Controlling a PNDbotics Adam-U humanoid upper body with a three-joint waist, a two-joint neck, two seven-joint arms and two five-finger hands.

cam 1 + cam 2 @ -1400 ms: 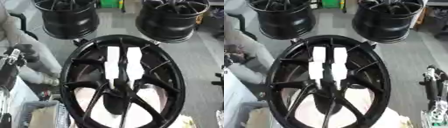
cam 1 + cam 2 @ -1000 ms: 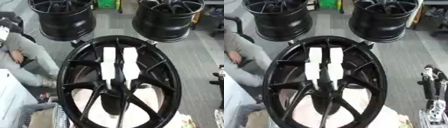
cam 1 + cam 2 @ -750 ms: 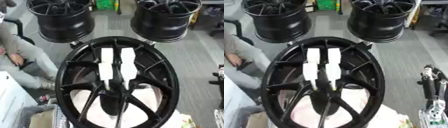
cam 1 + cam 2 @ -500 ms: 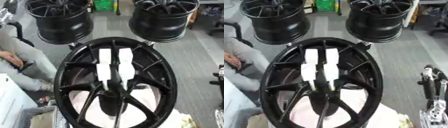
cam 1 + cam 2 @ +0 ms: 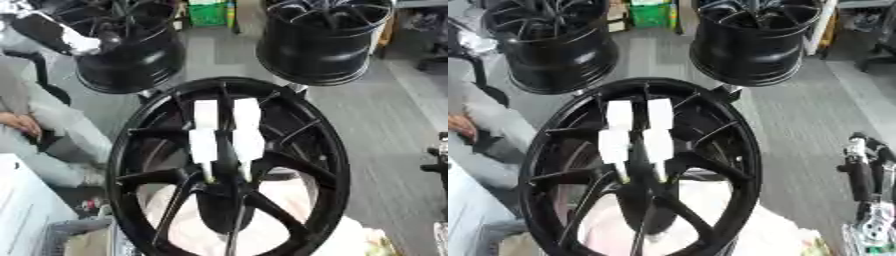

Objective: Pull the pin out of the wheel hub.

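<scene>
- The wheel hub (image 5: 229, 165) lies flat at centre, its face up.
- White blocks (image 5: 226, 131) lie against the upper spokes; we cannot single out the pin among them.
- We see the right hand (image 5: 866, 172) at the right edge, well apart from the hub; whether its fingers are spread or curled, we cannot tell.
- The left hand shows, blurred, at the upper left.
- We judge the right hand must travel leftward to reach the hub centre.

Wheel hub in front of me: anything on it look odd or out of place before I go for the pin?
Yes: white rectangular pieces lie across the spokes of the near wheel hub, in two columns above the centre. I cannot tell what they are, nor pick out the pin. Only a part of the right arm shows at the right edge; its hand is in view.
</scene>
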